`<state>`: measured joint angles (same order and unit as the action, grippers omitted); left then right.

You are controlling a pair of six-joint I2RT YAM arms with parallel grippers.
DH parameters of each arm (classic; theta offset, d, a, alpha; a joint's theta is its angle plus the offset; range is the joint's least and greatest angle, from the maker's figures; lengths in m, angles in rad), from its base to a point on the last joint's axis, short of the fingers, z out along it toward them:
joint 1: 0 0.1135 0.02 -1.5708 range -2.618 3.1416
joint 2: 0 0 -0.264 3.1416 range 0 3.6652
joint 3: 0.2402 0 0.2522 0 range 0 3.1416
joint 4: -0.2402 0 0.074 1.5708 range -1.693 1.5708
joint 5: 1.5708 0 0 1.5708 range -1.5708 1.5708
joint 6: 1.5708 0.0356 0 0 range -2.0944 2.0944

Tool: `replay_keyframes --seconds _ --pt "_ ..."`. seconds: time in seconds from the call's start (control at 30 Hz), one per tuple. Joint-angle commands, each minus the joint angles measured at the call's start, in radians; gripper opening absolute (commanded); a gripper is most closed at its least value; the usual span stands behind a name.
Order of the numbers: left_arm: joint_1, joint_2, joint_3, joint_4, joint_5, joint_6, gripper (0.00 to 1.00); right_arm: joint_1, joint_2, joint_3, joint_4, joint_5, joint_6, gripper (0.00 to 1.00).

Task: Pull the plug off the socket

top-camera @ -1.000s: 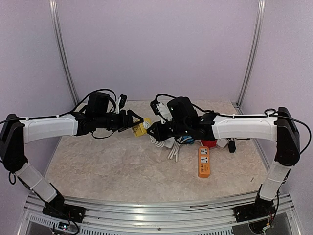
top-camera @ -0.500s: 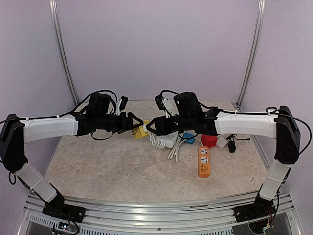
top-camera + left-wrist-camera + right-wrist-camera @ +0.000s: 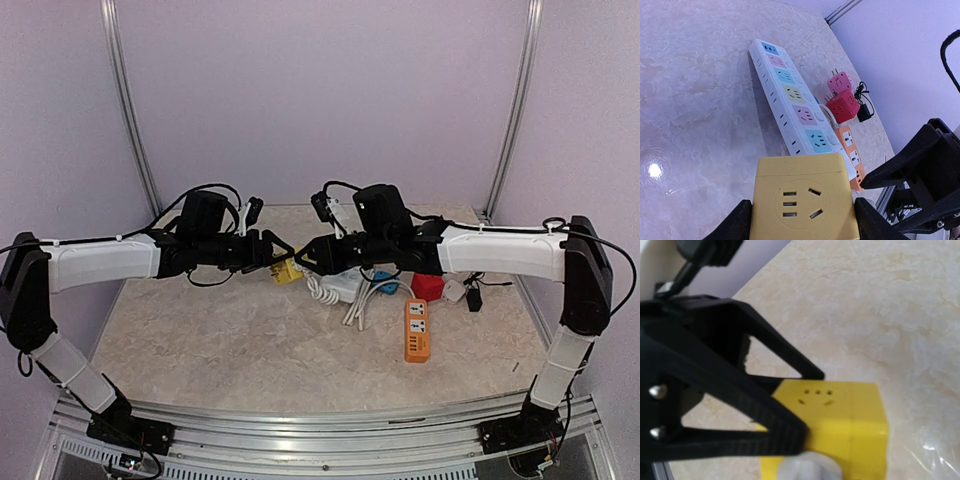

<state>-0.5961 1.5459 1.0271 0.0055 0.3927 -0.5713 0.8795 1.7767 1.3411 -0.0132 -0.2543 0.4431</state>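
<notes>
My left gripper is shut on the yellow cube socket and holds it above the table. In the left wrist view the socket fills the span between the jaws of that gripper, an empty outlet face toward the camera. A white plug sits in one face of the socket, cut off by the bottom edge. My right gripper is right at the socket's plug side. Its black fingers stand apart close by the cube. Contact with the plug is hidden.
A long white power strip with coloured outlets lies on the marble table under the right arm. An orange strip, a red cube, a pink cube and a black adapter lie to the right of it.
The right gripper barely moved and stayed at the socket's plug side. Its jaws opened partway. The left arm and socket stayed still.
</notes>
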Motion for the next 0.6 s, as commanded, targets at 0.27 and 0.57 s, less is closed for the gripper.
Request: replay_keyframes --seconds 0.27,0.57 --pt "-0.007 -0.002 0.031 0.008 0.029 0.012 0.20 0.018 0.049 0.042 -0.042 0.036 -0.003 0.35" --pt "-0.007 -0.004 0.031 0.010 0.025 0.012 0.20 0.022 0.055 0.040 -0.055 0.046 -0.001 0.34"
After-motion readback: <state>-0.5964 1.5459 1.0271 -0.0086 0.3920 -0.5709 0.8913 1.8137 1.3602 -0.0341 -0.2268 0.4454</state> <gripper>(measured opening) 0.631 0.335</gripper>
